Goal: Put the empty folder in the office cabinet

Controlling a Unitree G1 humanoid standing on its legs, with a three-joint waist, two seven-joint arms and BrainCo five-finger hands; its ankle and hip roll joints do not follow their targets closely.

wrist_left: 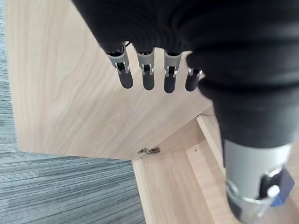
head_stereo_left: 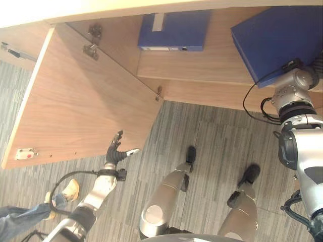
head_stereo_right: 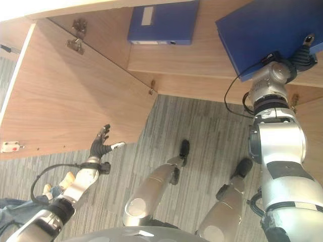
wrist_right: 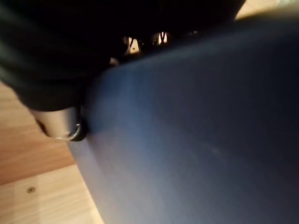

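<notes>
The setting is an office. A low storage cabinet (head_stereo_left: 202, 80) in pale wood laminate stands with its door (head_stereo_left: 81, 106) swung open on metal hinges (head_stereo_left: 92, 49). A blue box-type file folder (head_stereo_left: 174, 31) with a spine label rests on the cabinet shelf, and a second blue folder (head_stereo_left: 282, 40) shows at the cabinet's right. The floor (head_stereo_left: 212, 146) is grey striped carpet tile, laid in squares, typical of commercial premises.

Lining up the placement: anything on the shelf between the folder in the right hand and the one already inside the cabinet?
No. In the left eye view, only bare wood shelf lies between the held folder and the stored folder.
</notes>
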